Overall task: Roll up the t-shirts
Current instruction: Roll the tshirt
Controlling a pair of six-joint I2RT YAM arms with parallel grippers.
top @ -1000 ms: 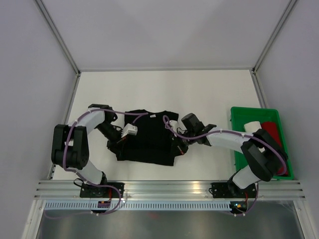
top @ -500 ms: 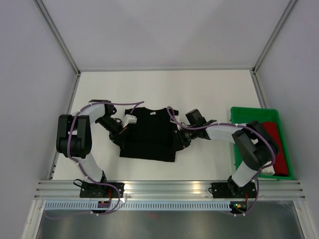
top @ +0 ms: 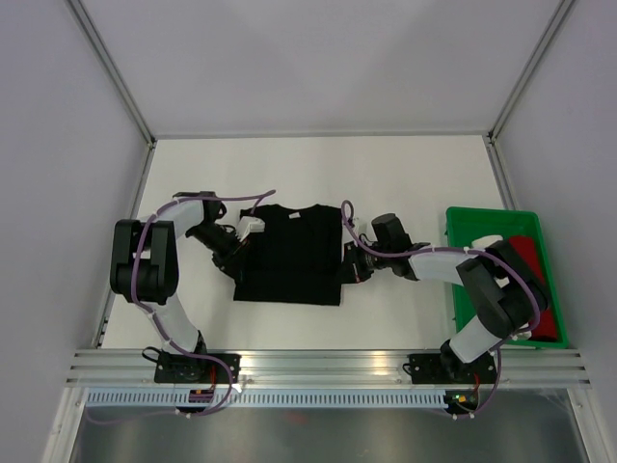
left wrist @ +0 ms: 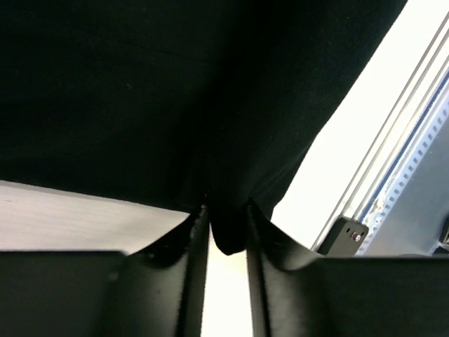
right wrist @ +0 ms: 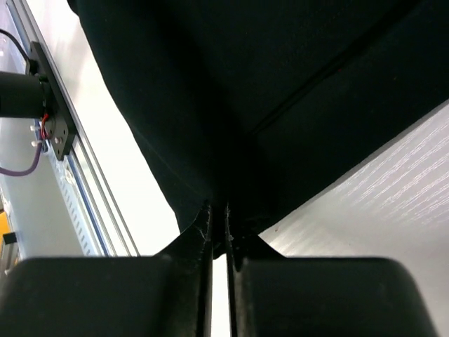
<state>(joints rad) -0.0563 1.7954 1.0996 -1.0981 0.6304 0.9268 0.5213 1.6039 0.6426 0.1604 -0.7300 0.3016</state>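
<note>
right now the black t-shirt lies flat at the middle of the table, neck side toward 12 o'clock, hem toward 6. the left gripper is at its 9 o'clock edge and the right gripper at its 3 o'clock edge, both low on the cloth.

in the left wrist view the jaws stand narrow with a pinch of black fabric between them; the fold bulges a bit and the hold looks loose. in the right wrist view the jaws are almost together, a thin bit of cloth nipped at the tips. so each pincer holds the shirt's side edge, i judge.

at 3 o'clock stands the green bin, with a white roll and a red roll inside.

what could go wrong, imo:
- left hold slips off, bc only little cloth is between the jaws, then one side drops and the fold goes crooked.
- the two arms pull w/ different speed, so the shirt twists or bunches.
- a gripper catches only the top layer, and the under layer stays on the table.
</note>
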